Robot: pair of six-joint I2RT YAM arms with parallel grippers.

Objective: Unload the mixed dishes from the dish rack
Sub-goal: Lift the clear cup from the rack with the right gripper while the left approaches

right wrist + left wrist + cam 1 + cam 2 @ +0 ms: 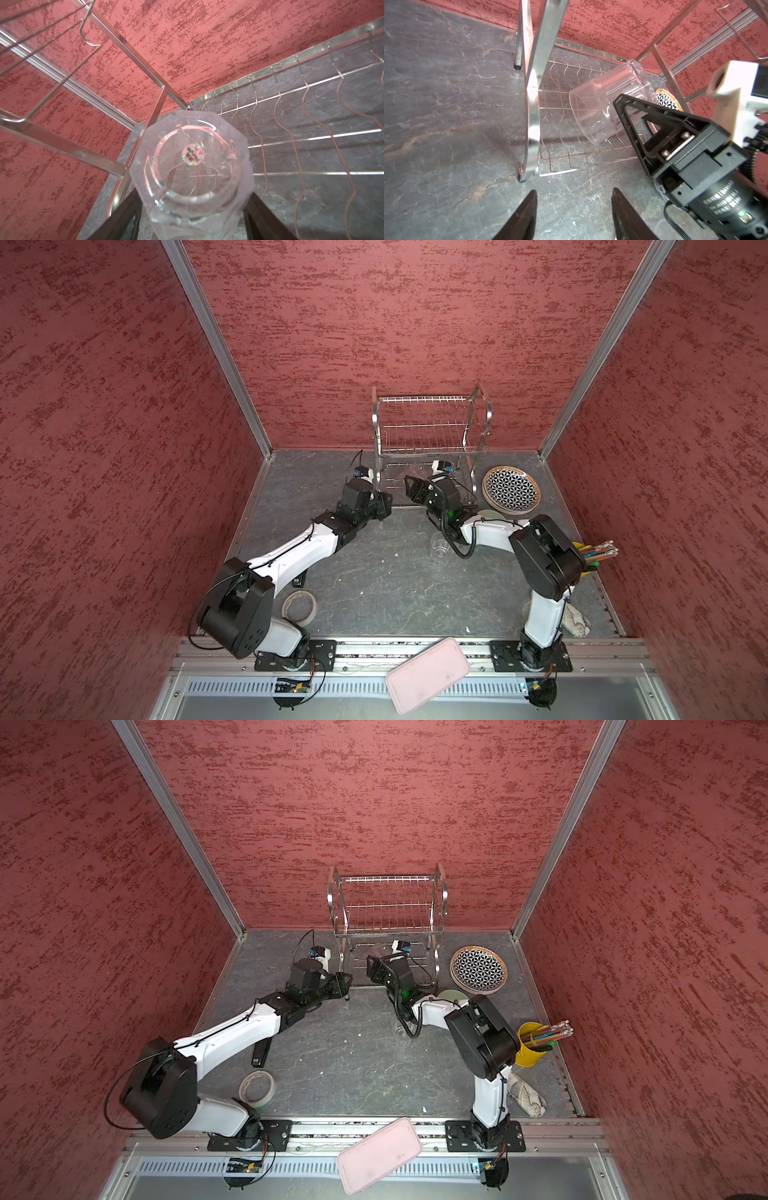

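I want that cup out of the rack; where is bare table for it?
Free: table middle, between tape roll and loose clear cup; also the back-left corner beside the dish rack. Crowded: right side, with plates, yellow cup and cloth.

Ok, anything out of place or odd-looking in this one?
Yes: the pink tray lies skewed across the front rail, half off the table. A clear cup is also tipped sideways in the lower tier of the dish rack, but the right gripper holds it, so that looks deliberate.

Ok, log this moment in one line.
right gripper: gripping clear cup, dish rack lower tier | left gripper: open, empty
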